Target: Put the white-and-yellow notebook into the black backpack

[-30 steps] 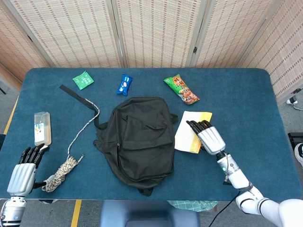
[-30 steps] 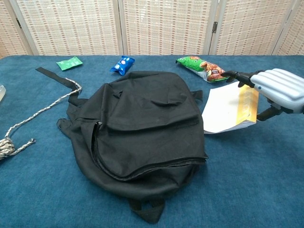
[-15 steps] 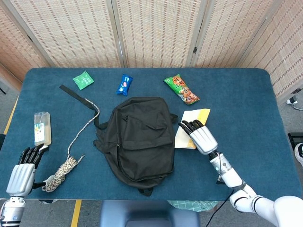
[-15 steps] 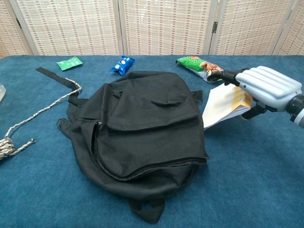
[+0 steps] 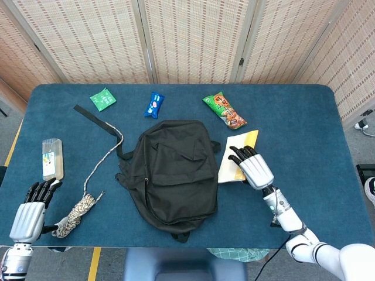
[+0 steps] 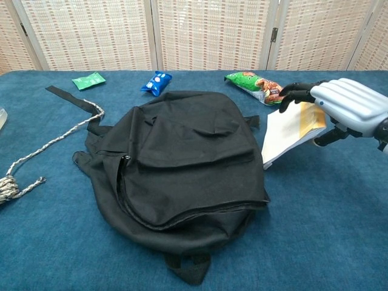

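Note:
The black backpack (image 5: 171,170) (image 6: 176,162) lies flat and closed in the middle of the blue table. Just right of it, my right hand (image 5: 252,165) (image 6: 347,104) grips the white-and-yellow notebook (image 5: 235,160) (image 6: 291,132), fingers over its top and thumb beneath. The notebook's right edge is raised off the table, tilting it toward the backpack. My left hand (image 5: 30,212) rests open at the near left corner, holding nothing, beside a coiled rope (image 5: 77,213).
A green packet (image 5: 102,99), a blue snack pack (image 5: 154,104) and a green-and-orange snack bag (image 5: 225,110) lie along the far side. A clear box (image 5: 51,158) sits at the left. A black strap with rope (image 5: 104,140) runs left of the backpack.
My right hand has lifted the notebook's right edge and tilted it up toward the backpack. The left hand has stayed still.

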You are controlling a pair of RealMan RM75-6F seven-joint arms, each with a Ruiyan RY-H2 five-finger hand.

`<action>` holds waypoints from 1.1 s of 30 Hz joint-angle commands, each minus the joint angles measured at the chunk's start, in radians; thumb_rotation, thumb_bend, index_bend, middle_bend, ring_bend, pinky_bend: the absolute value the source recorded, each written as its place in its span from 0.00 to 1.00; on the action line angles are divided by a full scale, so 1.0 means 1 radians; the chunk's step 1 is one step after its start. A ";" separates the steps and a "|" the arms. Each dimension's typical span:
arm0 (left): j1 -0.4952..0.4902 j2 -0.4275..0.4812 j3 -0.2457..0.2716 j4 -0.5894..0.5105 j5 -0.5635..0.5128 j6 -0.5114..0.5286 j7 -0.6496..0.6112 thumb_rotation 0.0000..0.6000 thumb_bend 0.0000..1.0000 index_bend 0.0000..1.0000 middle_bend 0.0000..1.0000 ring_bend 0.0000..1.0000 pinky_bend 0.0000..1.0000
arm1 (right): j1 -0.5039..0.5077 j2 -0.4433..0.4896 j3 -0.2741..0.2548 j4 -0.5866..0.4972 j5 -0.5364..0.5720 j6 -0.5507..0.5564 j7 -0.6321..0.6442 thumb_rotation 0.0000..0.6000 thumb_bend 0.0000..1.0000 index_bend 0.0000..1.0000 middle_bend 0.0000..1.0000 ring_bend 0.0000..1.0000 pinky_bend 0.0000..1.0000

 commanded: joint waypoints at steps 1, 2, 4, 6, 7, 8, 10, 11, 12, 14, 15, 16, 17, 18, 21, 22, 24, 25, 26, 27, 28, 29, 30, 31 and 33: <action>0.000 0.001 0.000 -0.002 0.000 0.000 0.002 1.00 0.21 0.17 0.11 0.10 0.01 | -0.003 -0.001 0.000 0.005 -0.001 0.010 0.007 1.00 0.37 0.40 0.23 0.29 0.23; 0.000 0.001 0.000 -0.003 0.000 0.000 0.003 1.00 0.21 0.17 0.11 0.10 0.01 | -0.004 -0.002 0.000 0.007 -0.001 0.014 0.011 1.00 0.37 0.42 0.25 0.30 0.23; -0.001 0.001 0.000 -0.005 0.000 -0.001 0.005 1.00 0.21 0.17 0.11 0.10 0.01 | -0.008 -0.006 -0.001 0.016 -0.002 0.024 0.019 1.00 0.37 0.46 0.28 0.31 0.24; -0.001 0.001 0.000 -0.006 0.000 -0.001 0.006 1.00 0.21 0.17 0.11 0.10 0.01 | -0.010 -0.008 -0.002 0.025 -0.002 0.029 0.023 1.00 0.37 0.50 0.31 0.32 0.24; -0.002 0.002 0.000 -0.008 0.001 -0.001 0.006 1.00 0.21 0.17 0.11 0.10 0.01 | -0.012 -0.009 -0.002 0.030 -0.002 0.033 0.025 1.00 0.37 0.52 0.32 0.33 0.25; -0.002 0.002 -0.001 -0.009 0.002 -0.001 0.007 1.00 0.21 0.17 0.11 0.10 0.01 | -0.013 -0.009 -0.002 0.033 -0.003 0.038 0.027 1.00 0.37 0.54 0.33 0.34 0.26; -0.005 0.003 -0.001 -0.011 0.006 -0.002 0.009 1.00 0.21 0.17 0.11 0.10 0.01 | -0.016 -0.009 -0.002 0.040 -0.004 0.048 0.031 1.00 0.37 0.57 0.35 0.35 0.26; -0.007 0.005 0.000 -0.012 0.008 -0.005 0.011 1.00 0.21 0.17 0.11 0.10 0.01 | -0.018 -0.008 -0.003 0.044 -0.006 0.055 0.032 1.00 0.37 0.59 0.36 0.36 0.27; -0.009 0.006 -0.001 -0.013 0.010 -0.007 0.011 1.00 0.21 0.17 0.11 0.10 0.01 | -0.019 -0.007 -0.004 0.046 -0.007 0.058 0.033 1.00 0.37 0.60 0.37 0.36 0.27; -0.017 0.010 -0.002 -0.017 0.017 -0.014 0.013 1.00 0.21 0.17 0.11 0.10 0.01 | -0.024 -0.004 -0.008 0.050 -0.013 0.071 0.039 1.00 0.37 0.63 0.38 0.38 0.28; -0.023 0.013 -0.002 -0.018 0.020 -0.020 0.012 1.00 0.21 0.17 0.11 0.10 0.01 | -0.027 -0.002 -0.010 0.053 -0.016 0.077 0.040 1.00 0.37 0.64 0.39 0.39 0.29; -0.031 0.016 -0.003 -0.020 0.025 -0.029 0.011 1.00 0.21 0.17 0.11 0.10 0.01 | -0.032 0.000 -0.015 0.057 -0.020 0.088 0.042 1.00 0.37 0.65 0.39 0.39 0.29; -0.038 0.020 -0.004 -0.021 0.028 -0.037 0.011 1.00 0.21 0.17 0.11 0.10 0.01 | -0.036 0.001 -0.018 0.061 -0.024 0.096 0.044 1.00 0.37 0.66 0.40 0.41 0.30; -0.046 0.023 -0.005 -0.022 0.032 -0.047 0.012 1.00 0.21 0.17 0.11 0.10 0.01 | -0.039 0.001 -0.022 0.066 -0.027 0.102 0.045 1.00 0.37 0.67 0.41 0.41 0.31; -0.071 0.033 -0.010 -0.026 0.043 -0.074 0.015 1.00 0.21 0.17 0.11 0.10 0.01 | -0.051 0.000 -0.030 0.082 -0.038 0.129 0.049 1.00 0.37 0.71 0.44 0.46 0.35; -0.080 0.037 -0.012 -0.029 0.045 -0.085 0.018 1.00 0.21 0.17 0.11 0.10 0.01 | -0.055 -0.002 -0.033 0.090 -0.041 0.136 0.052 1.00 0.37 0.72 0.45 0.47 0.36; -0.110 0.046 -0.018 -0.036 0.062 -0.111 0.029 1.00 0.21 0.17 0.11 0.10 0.01 | -0.065 -0.001 -0.038 0.107 -0.046 0.155 0.057 1.00 0.37 0.74 0.46 0.48 0.38; -0.120 0.050 -0.019 -0.041 0.066 -0.123 0.031 1.00 0.21 0.17 0.11 0.10 0.01 | -0.067 0.001 -0.038 0.111 -0.048 0.162 0.059 1.00 0.37 0.74 0.46 0.48 0.38; -0.130 0.054 -0.020 -0.045 0.070 -0.135 0.030 1.00 0.21 0.17 0.11 0.10 0.01 | -0.069 0.004 -0.038 0.114 -0.050 0.169 0.059 1.00 0.37 0.74 0.46 0.49 0.39; -0.145 0.059 -0.020 -0.049 0.078 -0.151 0.027 1.00 0.21 0.17 0.11 0.10 0.01 | -0.070 0.009 -0.037 0.116 -0.053 0.179 0.057 1.00 0.38 0.74 0.46 0.49 0.39; -0.156 0.063 -0.020 -0.050 0.083 -0.163 0.024 1.00 0.21 0.17 0.11 0.10 0.01 | -0.070 0.015 -0.036 0.116 -0.057 0.189 0.056 1.00 0.39 0.74 0.46 0.50 0.39; -0.167 0.068 -0.020 -0.053 0.087 -0.177 0.023 1.00 0.21 0.17 0.11 0.11 0.01 | -0.070 0.022 -0.034 0.114 -0.060 0.199 0.055 1.00 0.41 0.74 0.46 0.50 0.39; -0.182 0.072 -0.021 -0.055 0.096 -0.193 0.022 1.00 0.21 0.18 0.11 0.11 0.02 | -0.069 0.033 -0.031 0.110 -0.065 0.215 0.050 1.00 0.42 0.74 0.46 0.51 0.39; -0.193 0.074 -0.021 -0.056 0.103 -0.204 0.019 1.00 0.21 0.18 0.11 0.11 0.02 | -0.068 0.043 -0.027 0.104 -0.068 0.229 0.045 1.00 0.43 0.74 0.46 0.51 0.39; -0.222 0.076 -0.021 -0.060 0.112 -0.239 0.007 1.00 0.21 0.18 0.11 0.12 0.02 | -0.066 0.070 -0.018 0.080 -0.078 0.262 0.038 1.00 0.45 0.74 0.46 0.51 0.39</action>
